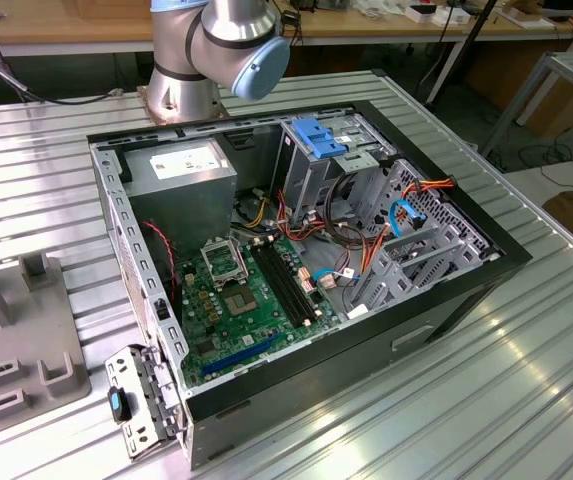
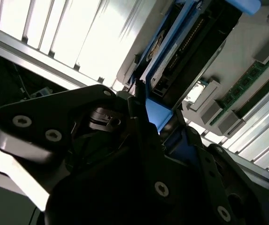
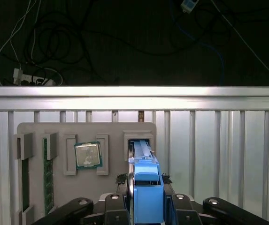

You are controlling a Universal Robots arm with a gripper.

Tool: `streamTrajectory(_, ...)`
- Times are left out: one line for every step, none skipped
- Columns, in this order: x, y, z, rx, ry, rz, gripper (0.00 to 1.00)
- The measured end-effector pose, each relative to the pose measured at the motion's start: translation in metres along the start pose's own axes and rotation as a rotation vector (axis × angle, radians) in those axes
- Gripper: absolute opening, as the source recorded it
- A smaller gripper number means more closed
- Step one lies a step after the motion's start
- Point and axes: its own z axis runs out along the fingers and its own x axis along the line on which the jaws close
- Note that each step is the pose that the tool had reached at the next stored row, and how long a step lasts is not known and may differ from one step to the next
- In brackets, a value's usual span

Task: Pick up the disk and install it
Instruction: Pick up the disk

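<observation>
So the gripper [image 3: 146,180] is pretty much closed down on the disk [image 3: 148,197]: a black finger [image 3: 123,186] sits tight against each side of its blue rail, and I can't see any gap in the first wrist view. The disk is standing on edge in a slot of the grey parts tray [image 3: 115,131], next to a CPU chip [image 3: 87,154] and a memory stick [image 3: 47,178]. The open computer case [image 1: 436,315] sits on the ribbed metal table [image 1: 526,400].

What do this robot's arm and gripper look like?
The arm is made of thick silver-grey tubes with rounded joints, one capped in light blue. The gripper is black, built of flat linked plates studded with round silver screws.
</observation>
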Motion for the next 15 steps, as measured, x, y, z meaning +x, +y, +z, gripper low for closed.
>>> streamTrajectory(-0.0001, 0.0000, -0.0018, 0.0000, 0.0000, 0.000, 0.37)
streamTrajectory(-0.0001, 0.0000, -0.0043, -0.0001, 0.0000, 0.000, 0.37)
streamTrajectory(-0.0001, 0.0000, -0.0067, 0.0000, 0.0000, 0.000, 0.37)
streamTrajectory(-0.0002, 0.0000, -0.0085, -0.0001, 0.0000, 0.000, 0.37)
streamTrajectory(-0.0003, 0.0000, -0.0113, 0.0001, 0.0000, 0.000, 0.37)
streamTrajectory(-0.0003, 0.0000, -0.0141, 0.0000, 0.0000, 0.000, 0.37)
streamTrajectory(-0.0003, 0.0001, -0.0157, -0.0001, 0.0000, 0.000, 0.37)
streamTrajectory(-0.0004, 0.0000, -0.0182, 0.0001, 0.0000, 0.000, 0.37)
streamTrajectory(-0.0005, 0.0000, -0.0226, 0.0000, 0.0000, 0.000, 0.37)
streamTrajectory(-0.0006, 0.0001, -0.0264, 0.0000, -0.0001, 0.000, 0.37)
streamTrajectory(-0.0007, 0.0001, -0.0290, -0.0001, -0.0001, 0.000, 0.37)
streamTrajectory(-0.0007, 0.0001, -0.0321, -0.0001, -0.0001, 0.000, 0.37)
streamTrajectory(-0.0009, 0.0001, -0.0384, 0.0001, -0.0002, 0.000, 0.37)
streamTrajectory(-0.0010, 0.0001, -0.0432, 0.0000, -0.0002, 0.000, 0.37)
streamTrajectory(-0.0011, 0.0001, -0.0484, 0.0000, -0.0002, 0.000, 0.37)
